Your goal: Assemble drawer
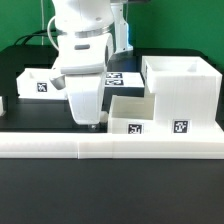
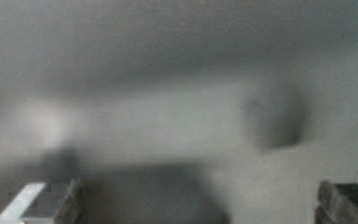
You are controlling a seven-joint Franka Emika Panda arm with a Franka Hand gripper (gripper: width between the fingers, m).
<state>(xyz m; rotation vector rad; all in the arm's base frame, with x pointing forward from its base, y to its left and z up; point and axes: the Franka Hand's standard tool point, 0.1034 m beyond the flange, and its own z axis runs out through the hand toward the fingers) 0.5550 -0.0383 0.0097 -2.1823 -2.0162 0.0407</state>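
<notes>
Shell: the large white cube-like shell (image 1: 181,92) is open on top and has one black-and-white tag low on its front. It stands near the desk's edge on the exterior view's right.
Front tray: a small white open-top tray (image 1: 133,113) with a tag on its front wall sits just beside the shell, right behind the rail.
Far tray: a second white tray (image 1: 38,82), also tagged, sits toward the far corner on the exterior view's left, well apart from the shell.
Gripper: the gripper (image 1: 90,121) points down beside the front tray. In the wrist view its fingers (image 2: 41,203) are spread wide with nothing gripped, and all else there is blurred.
Desk: the desk (image 1: 110,195) is black, and a long low white rail (image 1: 60,146) lies across it.
Room: a bright green wall behind the far edge.
</notes>
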